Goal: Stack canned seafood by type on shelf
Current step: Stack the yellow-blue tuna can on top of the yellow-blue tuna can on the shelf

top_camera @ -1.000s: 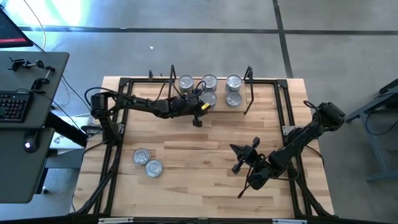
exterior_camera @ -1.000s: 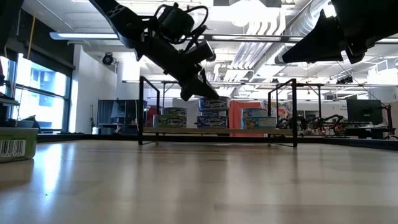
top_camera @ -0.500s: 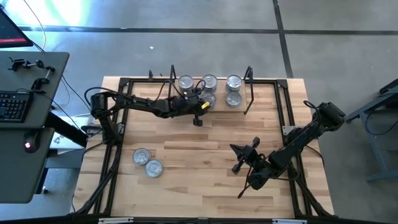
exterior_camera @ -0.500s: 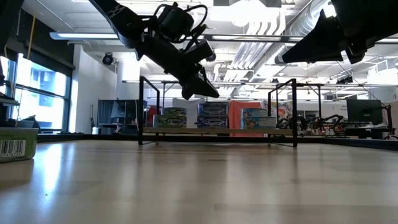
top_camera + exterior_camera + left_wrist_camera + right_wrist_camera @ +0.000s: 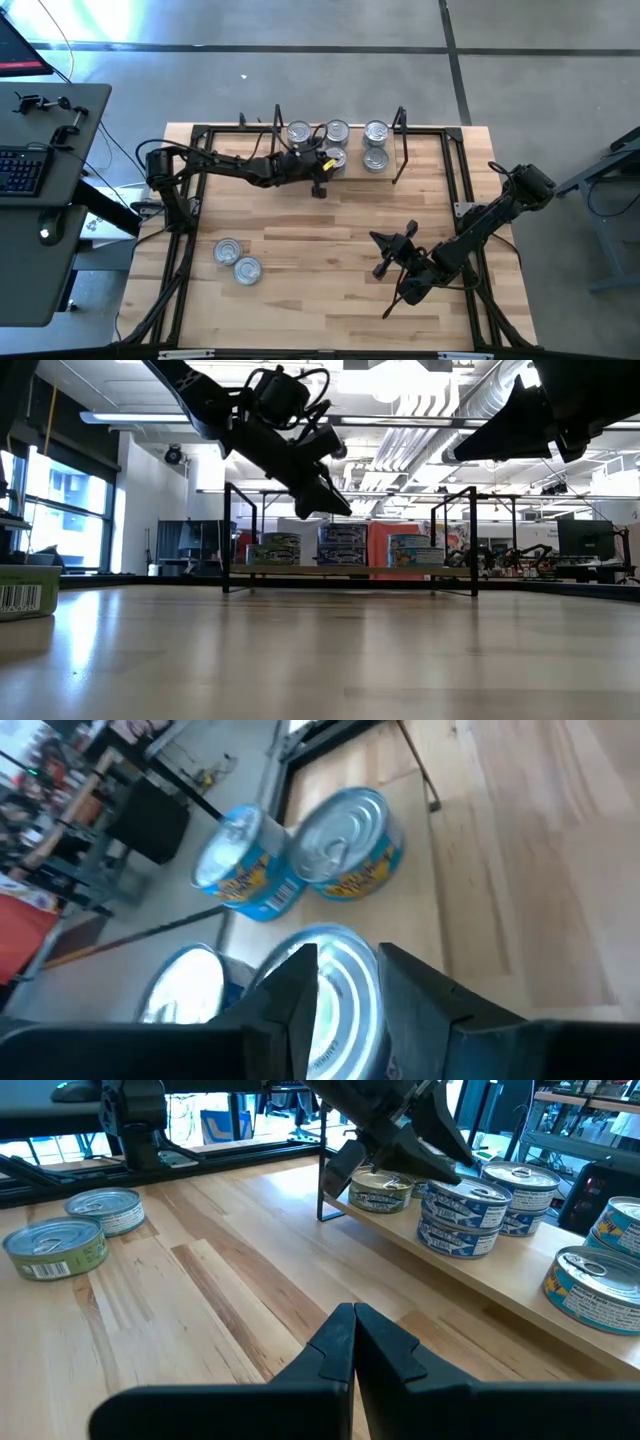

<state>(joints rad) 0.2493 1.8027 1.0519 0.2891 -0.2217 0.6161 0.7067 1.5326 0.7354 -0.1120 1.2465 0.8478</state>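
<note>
The shelf (image 5: pixel 350 569) stands at the table's far edge with several tins of canned seafood on it, some stacked in twos (image 5: pixel 460 1210). My left gripper (image 5: pixel 347 957) hovers open just above one silver-lidded tin (image 5: pixel 340 1005) on the shelf; its fingers straddle the lid without plainly touching it. The same gripper (image 5: pixel 325 512) shows above the middle stack (image 5: pixel 343 547) in the low view. Two more tins (image 5: pixel 237 260) lie on the table at the near left. My right gripper (image 5: pixel 352 1325) is shut and holds nothing, above the table's near right part (image 5: pixel 380 252).
Black wire end frames (image 5: pixel 400 140) rise at both ends of the shelf. A black tube frame (image 5: pixel 195 200) runs around the table. Bare wood lies between the shelf and the right gripper. A desk with a keyboard (image 5: pixel 25 170) stands left of the table.
My left gripper has opened and let go of the tin it held at the shelf. That tin now rests on top of the middle stack. The arm has stayed over the same spot.
</note>
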